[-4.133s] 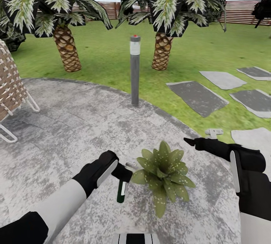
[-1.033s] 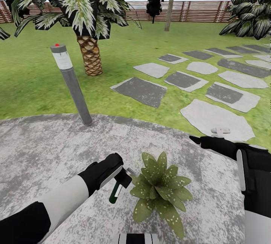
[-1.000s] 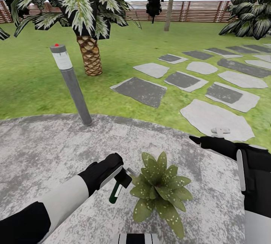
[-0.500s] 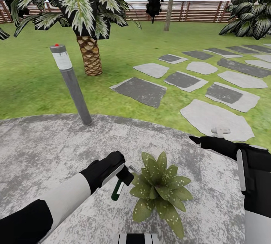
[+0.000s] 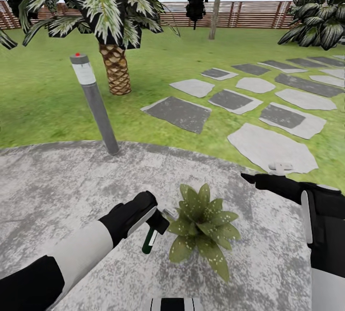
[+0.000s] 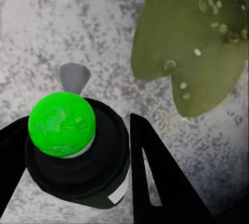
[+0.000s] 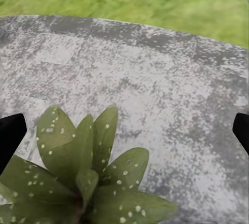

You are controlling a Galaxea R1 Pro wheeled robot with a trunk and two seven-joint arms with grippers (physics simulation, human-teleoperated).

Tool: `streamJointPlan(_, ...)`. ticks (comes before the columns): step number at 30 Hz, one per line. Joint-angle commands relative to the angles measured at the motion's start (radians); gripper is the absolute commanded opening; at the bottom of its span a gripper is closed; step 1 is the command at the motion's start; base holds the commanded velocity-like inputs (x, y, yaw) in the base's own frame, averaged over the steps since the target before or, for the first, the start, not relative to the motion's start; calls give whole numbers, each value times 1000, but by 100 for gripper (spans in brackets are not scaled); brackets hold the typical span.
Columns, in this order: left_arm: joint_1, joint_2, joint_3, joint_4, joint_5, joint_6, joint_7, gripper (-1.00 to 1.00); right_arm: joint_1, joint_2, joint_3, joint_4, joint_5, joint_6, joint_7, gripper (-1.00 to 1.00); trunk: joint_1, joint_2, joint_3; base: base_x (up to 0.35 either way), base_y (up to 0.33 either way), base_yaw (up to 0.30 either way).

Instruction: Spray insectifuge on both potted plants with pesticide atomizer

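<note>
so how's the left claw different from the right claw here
The left claw is shut on the pesticide atomizer, a dark green bottle; the right claw holds nothing, its fingers spread wide apart in the right wrist view. The left claw sits right beside the potted plant, nearly touching its leaves, while the right claw hangs apart from it, toward the patio's edge. Both are black and both stand over the grey stone patio.
</note>
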Motion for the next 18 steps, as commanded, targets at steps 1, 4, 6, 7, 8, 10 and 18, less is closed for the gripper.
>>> streamJointPlan(1,0,11,26,-38,-10,2,-10,-100,-1,0,-1,-1,11,3,10,100,-1,0,-1,-343,0,0)
streamJointPlan(4,27,56,139,-187,-4,2,36,-100,-1,1,-1,-1,11,3,10,100,-1,0,-1,-346,0,0)
streamJointPlan(6,47,73,174,-243,-3,2,56,-100,-1,1,-1,-1,11,3,10,100,-1,0,-1,-346,0,0)
streamJointPlan(7,69,91,209,-296,-2,2,72,-100,-1,2,-1,-1,11,3,10,100,-1,0,-1,-347,0,0)
streamJointPlan(8,85,99,228,-327,-3,2,82,-100,0,2,0,-1,11,3,10,100,-1,0,-1,-347,0,0)
streamJointPlan(10,119,107,251,-386,-7,2,100,-100,0,2,0,-1,11,3,10,100,-1,0,-1,-347,0,0)
streamJointPlan(18,506,142,647,-682,-13,-142,164,-100,28,11,10,-1,9,0,99,100,-2,0,7,-118,0,0)
